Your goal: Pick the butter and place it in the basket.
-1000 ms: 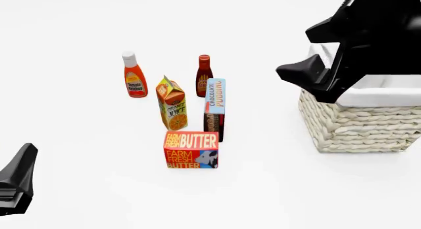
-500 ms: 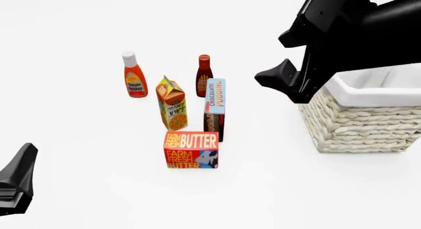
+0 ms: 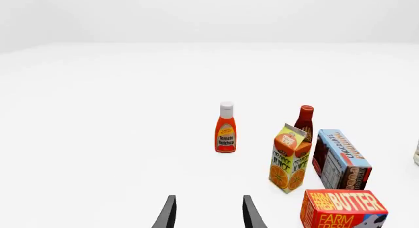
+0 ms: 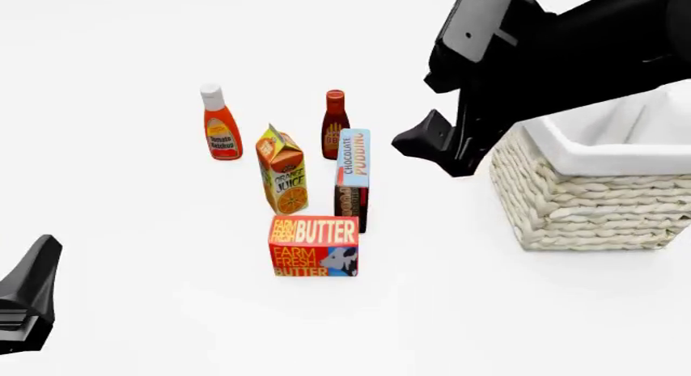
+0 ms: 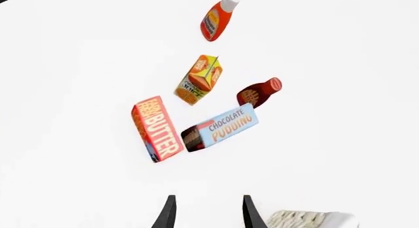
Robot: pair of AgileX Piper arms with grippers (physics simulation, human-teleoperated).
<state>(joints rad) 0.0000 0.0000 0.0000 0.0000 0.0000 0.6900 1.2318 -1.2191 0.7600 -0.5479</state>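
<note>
A: So, where's the butter (image 4: 314, 246) rn?

B: On the table (image 4: 151, 311), standing on a long edge, nearest item to the camera in the front view. It's just in front of the chocolate pudding box (image 4: 352, 179), w/ the orange juice carton (image 4: 281, 168) behind and a bit left. Ketchup bottle (image 4: 220, 123) and a dark red sauce bottle (image 4: 335, 124) sit further back.

A: And the right gripper (image 5: 205, 213)?

B: Up in the air, to the right of and beyond the butter, well apart from it. In the front view its black body hangs just left of the basket (image 4: 588, 194), overlapping the basket's far-left corner. Right wrist cam looks down on the whole grocery cluster; butter (image 5: 157, 128) shows near mid-frame, clear of the fingertips (image 5: 170, 211).

A: Fingers apart or closed?

B: Apart, nothing between them, only bare table in the gap.

A: Left gripper (image 3: 205, 213)?

B: Low at the near-left corner of the front view, well left of the butter and nearer the camera. Its wrist cam has the butter (image 3: 344, 208) at the frame edge, partly cut off. Fingers spread too, nothing held.

A: Basket?

B: Far right of the table, well apart from the butter, white lining folded over the rim. Can't see much of the inside, arm covers part of it.
</note>
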